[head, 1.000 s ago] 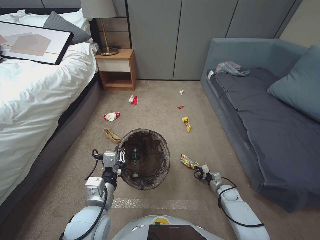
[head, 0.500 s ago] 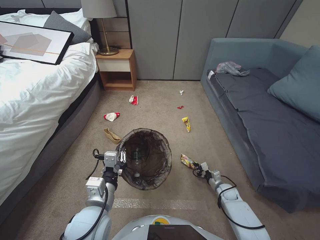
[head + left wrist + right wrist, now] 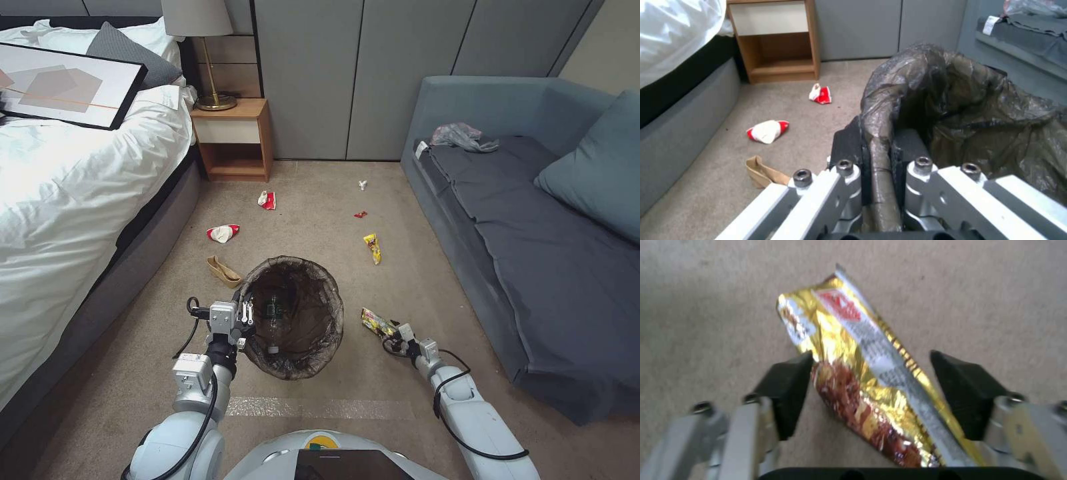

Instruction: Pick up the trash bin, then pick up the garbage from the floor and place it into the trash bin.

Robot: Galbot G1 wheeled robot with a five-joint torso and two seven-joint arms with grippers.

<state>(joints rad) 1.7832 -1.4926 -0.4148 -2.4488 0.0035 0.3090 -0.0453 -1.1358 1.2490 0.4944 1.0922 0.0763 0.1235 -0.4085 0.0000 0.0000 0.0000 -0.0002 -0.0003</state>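
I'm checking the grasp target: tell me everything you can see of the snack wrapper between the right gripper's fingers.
The snack wrapper is a long, flat, crinkled foil pack, gold-yellow with a red logo, a silver-grey printed strip and a brown patch. It lies on the beige carpet, to the right of the trash bin. The right gripper is open, its black fingertips straddling the wrapper's near half; one looks to touch its edge, the other stands clear.

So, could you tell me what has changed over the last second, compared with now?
The right gripper has risen slightly and opened over the yellow snack wrapper; its open fingers now straddle the wrapper without closing. The left gripper stays shut on the trash bin rim, and the bin has shifted slightly toward the wrapper. The other litter on the carpet lies as it did.
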